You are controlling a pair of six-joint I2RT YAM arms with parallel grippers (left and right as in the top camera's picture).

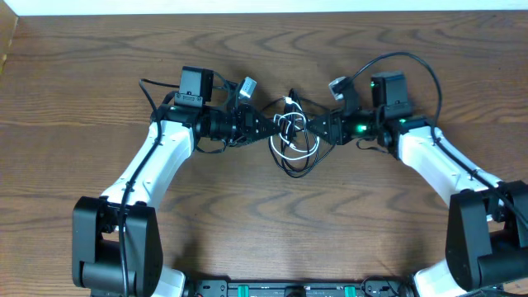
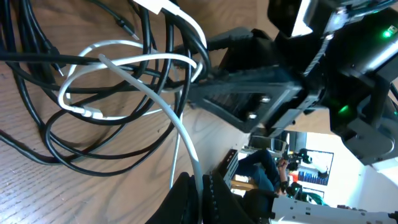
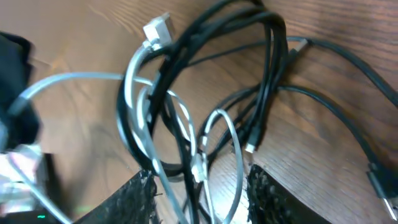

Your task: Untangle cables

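Black cables (image 3: 273, 62) gleam on a matt wooden counter (image 1: 264, 239).
The brown grain looks dull; the black sheaths are shiny plastic, the white cable (image 2: 124, 43) smooth plastic; the right end effector (image 3: 199, 199) pads (image 3: 270, 196) are rough, knurled black.

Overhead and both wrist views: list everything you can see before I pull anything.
table: one, brown wood, under everything
white cable: one as far as I can tell, white, looped through the tangle at table centre
black cables: number unclear, black, wound around the white one in the same tangle
arms: two, white and black, reaching in from either side
left gripper: one, black, shut on the white cable
right gripper: one, black, open, its fingers on either side of the tangle
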